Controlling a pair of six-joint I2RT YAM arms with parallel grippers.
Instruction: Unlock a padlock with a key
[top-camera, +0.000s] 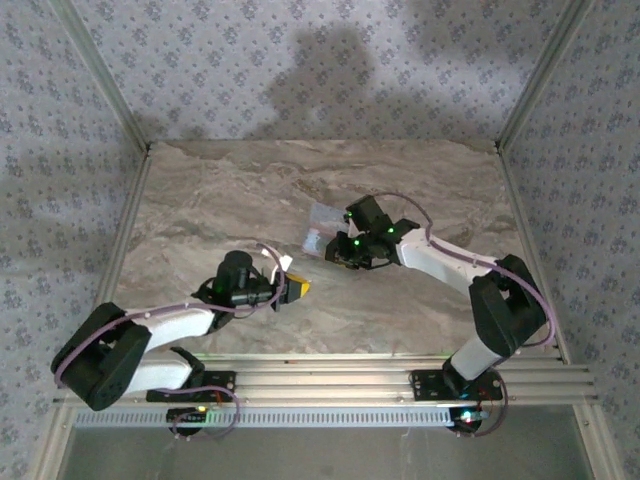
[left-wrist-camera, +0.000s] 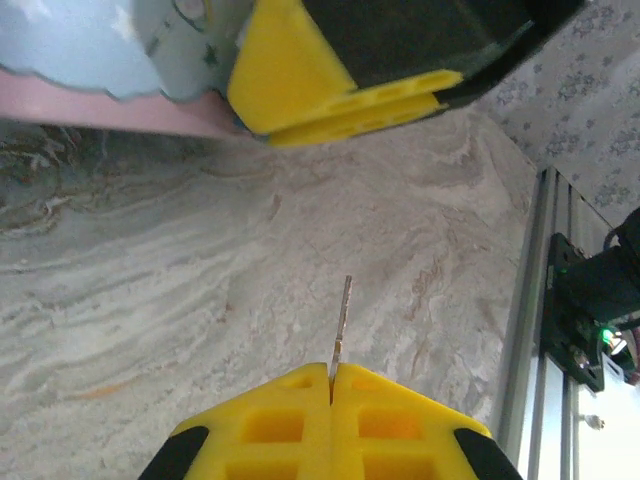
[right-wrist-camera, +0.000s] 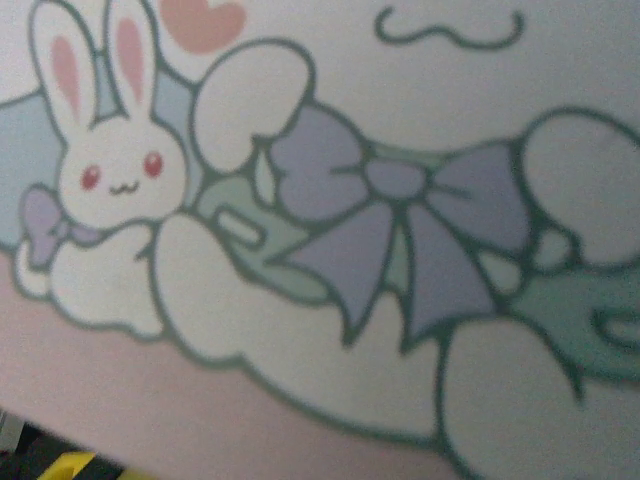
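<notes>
Well, the padlock (top-camera: 312, 241) is hard to pick out: perhaps that bluish speck at the near corner of the tin (top-camera: 326, 216), just beside the right gripper (top-camera: 352, 250), whose opening cannot be read. Nearer the bases, the left gripper (left-wrist-camera: 331, 372) pinches the key (left-wrist-camera: 343, 315) blade-forward, pointed toward the tin, apparently lined up for insertion above the table (left-wrist-camera: 150, 280).

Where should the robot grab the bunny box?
Pinch the light-blue cartoon-printed rectangular tin box across its two long edges, coming down from above. In the top view the right gripper seems to hold it above the marbled table, and the broad lid gives nothing to pinch; the narrower width likely suits a two-finger grip.
</notes>
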